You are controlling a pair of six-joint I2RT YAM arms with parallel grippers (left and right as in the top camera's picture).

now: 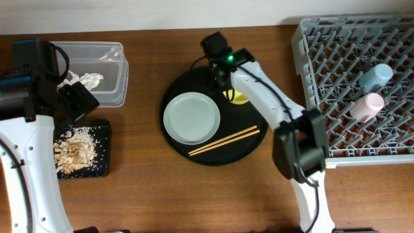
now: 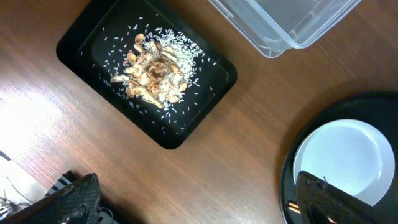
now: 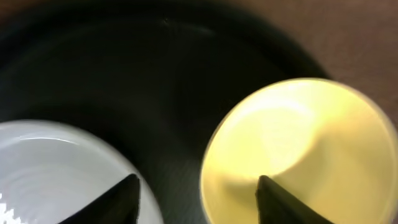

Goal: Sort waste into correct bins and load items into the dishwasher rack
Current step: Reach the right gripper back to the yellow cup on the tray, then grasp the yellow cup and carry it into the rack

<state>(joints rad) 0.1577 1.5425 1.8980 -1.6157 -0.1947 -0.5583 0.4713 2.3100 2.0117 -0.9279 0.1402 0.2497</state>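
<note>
My right gripper [image 1: 226,83] [image 3: 199,194] is open low over the round black tray. One finger is inside the small yellow bowl [image 1: 239,98] [image 3: 305,137] and the other outside its rim, next to the pale plate [image 1: 191,118] [image 3: 56,168] [image 2: 345,158]. The chopsticks [image 1: 223,141] lie on the round tray in front of the plate. My left gripper [image 1: 81,98] [image 2: 199,202] is open and empty above bare wood between the flat black tray [image 1: 103,133] [image 2: 205,102], which holds the food scraps [image 1: 74,150] [image 2: 152,68], and the clear tub [image 1: 113,74] [image 2: 292,25], which holds the napkin [image 1: 88,79]. No wrapper shows.
The grey dishwasher rack [image 1: 323,71] fills the right side, with a light blue cup [image 1: 375,76] and a pink cup [image 1: 367,107] lying in it. The round black tray [image 1: 249,139] sits mid-table. My right arm stretches from the front edge across the tray's right side.
</note>
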